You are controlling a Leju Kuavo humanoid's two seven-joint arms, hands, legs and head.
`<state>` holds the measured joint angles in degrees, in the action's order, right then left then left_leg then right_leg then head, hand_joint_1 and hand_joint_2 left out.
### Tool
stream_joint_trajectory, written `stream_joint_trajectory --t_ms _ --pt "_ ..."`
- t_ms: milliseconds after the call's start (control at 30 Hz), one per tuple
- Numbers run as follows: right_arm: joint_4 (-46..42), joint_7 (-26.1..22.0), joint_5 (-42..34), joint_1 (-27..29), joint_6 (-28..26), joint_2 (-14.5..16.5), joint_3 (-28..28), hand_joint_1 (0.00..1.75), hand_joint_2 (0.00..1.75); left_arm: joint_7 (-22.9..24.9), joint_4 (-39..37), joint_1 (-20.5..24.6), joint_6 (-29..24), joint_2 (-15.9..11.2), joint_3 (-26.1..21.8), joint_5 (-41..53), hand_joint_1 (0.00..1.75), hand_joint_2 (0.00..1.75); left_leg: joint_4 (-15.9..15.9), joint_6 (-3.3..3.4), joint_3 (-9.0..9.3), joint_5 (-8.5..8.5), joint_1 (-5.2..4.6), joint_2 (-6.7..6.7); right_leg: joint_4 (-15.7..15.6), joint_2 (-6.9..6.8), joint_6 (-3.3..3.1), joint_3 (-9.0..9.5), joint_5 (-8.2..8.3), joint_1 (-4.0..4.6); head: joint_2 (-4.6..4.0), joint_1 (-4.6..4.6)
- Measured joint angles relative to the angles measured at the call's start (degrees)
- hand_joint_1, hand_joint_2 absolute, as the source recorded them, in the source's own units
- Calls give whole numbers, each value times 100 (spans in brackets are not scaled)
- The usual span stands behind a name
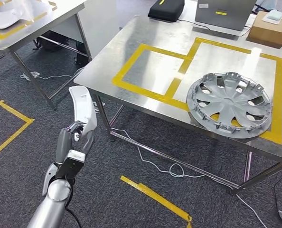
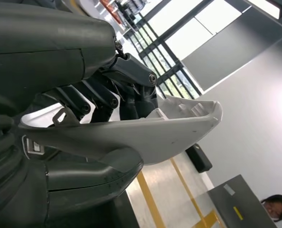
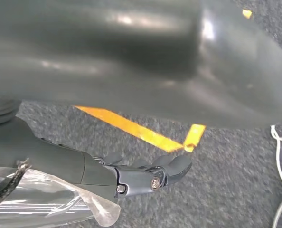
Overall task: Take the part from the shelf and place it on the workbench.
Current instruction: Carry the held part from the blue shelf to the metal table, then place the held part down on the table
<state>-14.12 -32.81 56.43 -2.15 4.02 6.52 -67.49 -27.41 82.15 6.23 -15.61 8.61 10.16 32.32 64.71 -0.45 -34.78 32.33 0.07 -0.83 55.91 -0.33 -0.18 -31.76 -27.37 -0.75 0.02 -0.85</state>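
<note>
One white part (image 1: pixel 83 108) held upright by left hand (image 1: pixel 72 137), near workbench (image 1: pixel 146 61)

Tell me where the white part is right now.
In the head view the white part is at lower left, held upright in the left hand above the carpet, short of the workbench edge, away from the hubcap.

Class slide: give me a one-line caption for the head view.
Left hand holds a white part upright beside the workbench, where a silver hubcap lies on yellow tape.
</note>
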Motion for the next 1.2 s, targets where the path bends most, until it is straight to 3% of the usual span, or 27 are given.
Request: stream_joint_trajectory --t_ms 67,100,133,167,233,267,300,433,500,567,600,633,700,767,800,900,967,1000,1067,1100,1133,1200 --pt "0 0 7 -3 -1 -1 -1 0 0 -3 -14 -12 -5 -3 -21 -15 175 175 783 -29 -367 300 20 28 4 32 -19 1 -5 3 0 2" --pt "0 0 12 -1 -2 -1 -1 0 0 -3 -25 -17 -9 -6 -33 -28 175 175 954 -34 -458 300 26 30 7 52 -22 5 -9 5 0 2" --pt "0 0 16 1 -1 -1 -1 0 0 -4 -35 -20 -13 -9 -44 -41 175 175 881 -32 -439 177 31 31 11 74 -20 12 -13 5 0 2" --pt "0 0 21 2 -1 0 -1 0 0 -5 -42 -19 -16 -11 -56 -54 175 175 587 -22 -316 -34 36 32 16 94 -14 24 -19 5 0 3" --pt "0 -1 32 -1 4 1 -1 0 0 -10 -47 -4 -19 -13 -75 -64 175 175 -242 15 48 -424 36 46 36 128 22 35 -45 15 0 6" --pt "0 -3 38 -5 5 2 -1 0 0 -13 -50 7 -19 -11 -80 -68 175 175 -531 37 174 -509 31 53 47 138 47 27 -57 24 0 5" --pt "0 -5 44 -9 7 2 -1 0 0 -16 -55 14 -19 -11 -84 -72 175 175 -687 58 234 -522 24 59 55 144 77 13 -66 32 0 2" --pt "0 -14 65 -9 7 0 -1 0 0 -20 -83 27 -20 -3 -125 -80 175 175 -759 184 249 -507 21 58 159 121 205 -73 -155 13 0 -6" --pt "1 -18 72 -15 9 0 1 0 0 -21 -89 37 -19 8 -138 -82 175 175 -779 239 266 -505 33 50 723 90 244 -383 -431 7 0 -35" --pt "2 -20 79 -15 13 1 3 0 0 -22 -107 37 -18 11 -143 -82 175 175 -777 272 277 -479 22 44 1526 79 267 -837 -709 4 0 -50" --pt "2 -20 80 -9 15 1 3 0 0 -22 -119 35 -17 11 -146 -83 175 175 -777 279 295 -460 16 43 1751 79 273 -988 -717 4 0 -50" --pt "2 -20 78 -2 14 0 3 0 0 -22 -131 32 -17 12 -149 -84 175 175 -776 278 325 -434 12 44 1754 78 271 -1030 -610 5 0 -51" --pt "1 -20 75 4 14 -2 2 0 0 -22 -143 30 -17 14 -157 -85 175 175 -776 257 426 -363 11 47 1106 60 248 -775 -138 7 0 -54" --pt "1 -21 82 -8 14 -4 2 0 0 -23 -153 43 -17 17 -164 -85 175 175 -768 205 505 -284 -9 44 396 22 206 -411 117 25 0 -52" --pt "1 -23 89 -15 14 -4 3 0 0 -25 -163 52 -16 19 -167 -86 175 175 -765 177 521 -255 -19 41 225 11 182 -309 118 35 0 -46" --pt "2 -30 108 -19 14 -2 3 0 0 -26 -201 76 -10 31 -171 -87 175 175 -758 84 552 -182 -19 32 150 30 87 -217 9 37 0 -22" --pt "2 -33 117 -19 14 -2 2 0 0 -27 -214 94 -7 38 -172 -85 175 175 -501 13 467 -46 -5 36 127 39 17 -132 -36 15 0 3" --pt "1 -34 122 -21 13 -3 2 0 0 -28 -220 100 -5 39 -173 -82 175 175 -177 -16 305 77 6 40 119 41 -9 -82 -65 8 0 15" --pt "0 -35 128 -29 9 -5 2 0 0 -28 -250 99 -2 37 -173 -78 175 175 657 -54 -196 321 20 42 119 54 -36 12 -146 10 0 26" --pt "0 -35 131 -30 7 -5 2 0 0 -28 -271 90 1 36 -174 -78 175 175 944 -60 -415 333 24 42 119 66 -34 68 -194 11 0 27" --pt "1 -35 132 -25 5 -5 2 0 0 -28 -292 83 1 35 -174 -78 175 175 1016 -54 -538 220 24 42 119 81 -29 133 -244 12 0 28" --pt "2 -35 138 -19 7 -4 1 0 0 -28 -322 78 5 35 -175 -76 175 175 505 -11 -467 -325 17 44 118 108 -7 294 -359 13 0 29"
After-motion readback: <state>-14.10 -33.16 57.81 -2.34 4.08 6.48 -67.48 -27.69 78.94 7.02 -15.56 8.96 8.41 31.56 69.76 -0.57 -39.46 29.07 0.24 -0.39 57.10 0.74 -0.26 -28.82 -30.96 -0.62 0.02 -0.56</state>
